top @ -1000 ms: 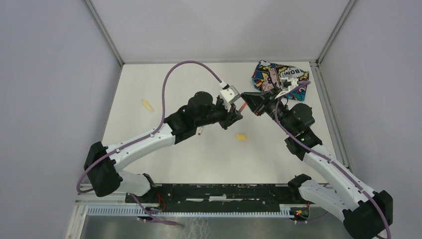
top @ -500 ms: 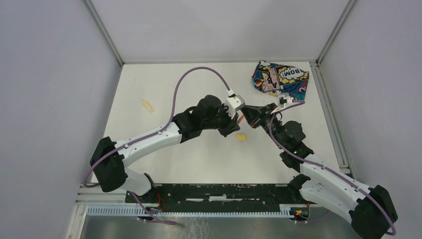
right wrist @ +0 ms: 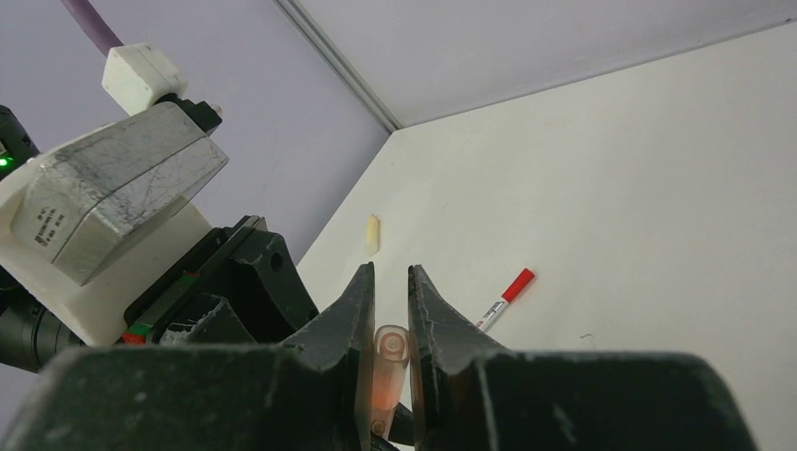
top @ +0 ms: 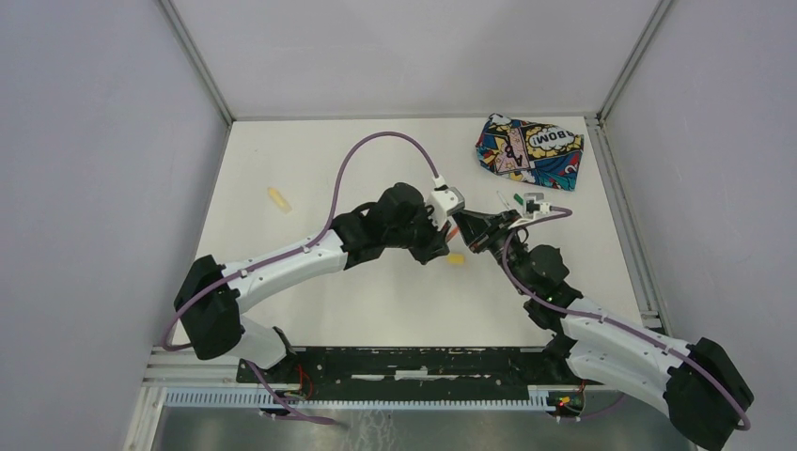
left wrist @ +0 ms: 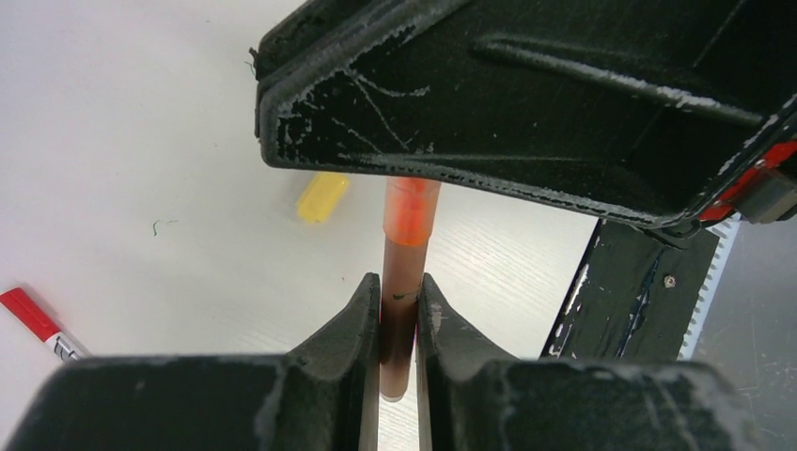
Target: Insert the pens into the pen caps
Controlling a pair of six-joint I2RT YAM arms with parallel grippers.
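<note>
The orange pen (left wrist: 398,329) is clamped by its barrel between the tightly closed fingers of the left gripper (left wrist: 399,287), so that its front end is left free and aimed at the right gripper (right wrist: 389,274). The orange cap (left wrist: 411,209) is pinched between the right gripper's fingers, which are drawn in narrow on it. Pen and cap are held in one line above the desk (top: 310,160), around its middle and somewhat toward the right edge, as a straight push fit requires. In the left wrist view the barrel is seen running into the cap. The pen is judged to have entered, but full seating cannot be confirmed, since the joint is partly hidden by the right gripper.

Counted:
- **Orange:** one orange pen and one orange cap are held.
- **Red:** one red-ended pen (left wrist: 38,324) is left lying loose on the desk. In the top view it is hidden under the left arm, and whether its red end is a fitted cap cannot be told.
- **Yellow:** one yellow cap (top: 455,259) is left just beside the grippers, on their near side. One further yellow piece (top: 277,198) lies well apart, toward the left edge, and pen or cap cannot be decided.
- **Green:** one green-ended piece (top: 515,199), too small to identify, lies near the pouch (top: 531,148).
- **Pouch:** one is seen, in the far right corner.

Two pens and two caps are thus made out with confidence, and two pieces are left undecided.
</note>
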